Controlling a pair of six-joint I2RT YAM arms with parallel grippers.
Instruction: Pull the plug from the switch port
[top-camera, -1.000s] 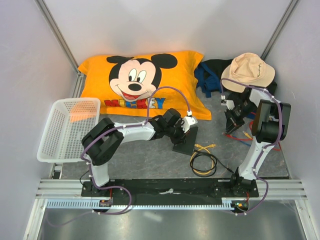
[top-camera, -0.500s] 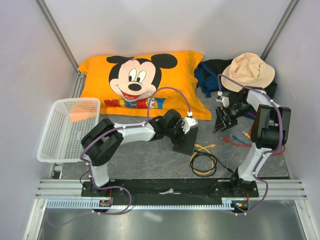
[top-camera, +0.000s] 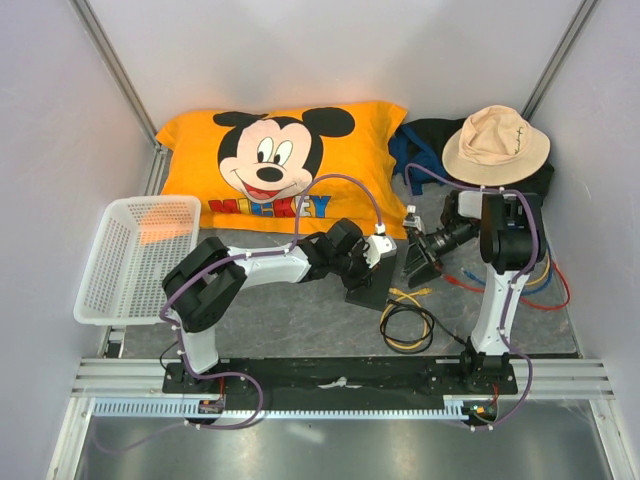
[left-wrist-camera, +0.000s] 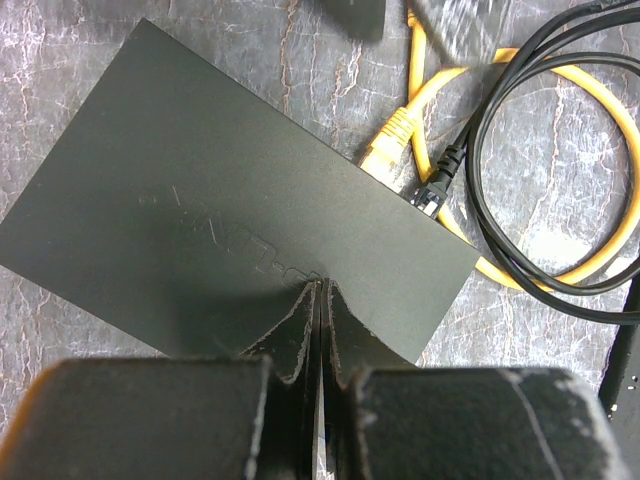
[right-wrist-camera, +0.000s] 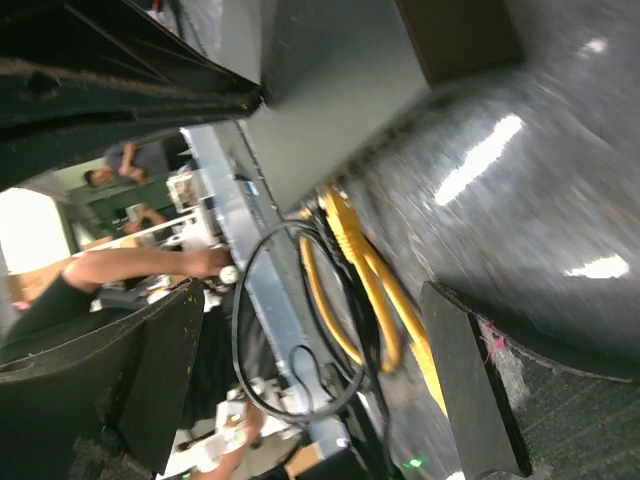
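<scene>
- Switch (left-wrist-camera: 200, 200) lies flat about mid-table, a little toward the near edge, its socket edge turned toward the right arm, where the cables sit
- Left gripper (left-wrist-camera: 318, 300) is closed tight with nothing between its tips, which bear down on the switch's top face near one long edge. I take that as a pin: a box this thin would likely slide along with the cord if nothing held it
- Two leads meet the socket edge side by side, a yellow plug (left-wrist-camera: 385, 150) and just beside it a black plug (left-wrist-camera: 433, 192). Both look seated, so nothing is pulled yet. I cannot tell which one is meant
- Yellow cable (top-camera: 410, 294) and black cable (top-camera: 405, 328) lie in loose loops between the switch and the right arm's base, so there is slack for a pull
- Right gripper (top-camera: 413, 268) is spread as wide as it goes and empty, just beside the socket edge and aimed toward it. In its own blurred view the yellow cable runs between the two fingers (right-wrist-camera: 465, 380)
- Next, by my reckoning, it must close on a plug body rather than the cord and draw straight out from the edge. A latch tab could hold the plug back, and a skewed tug could twist the box from under the left tips
</scene>
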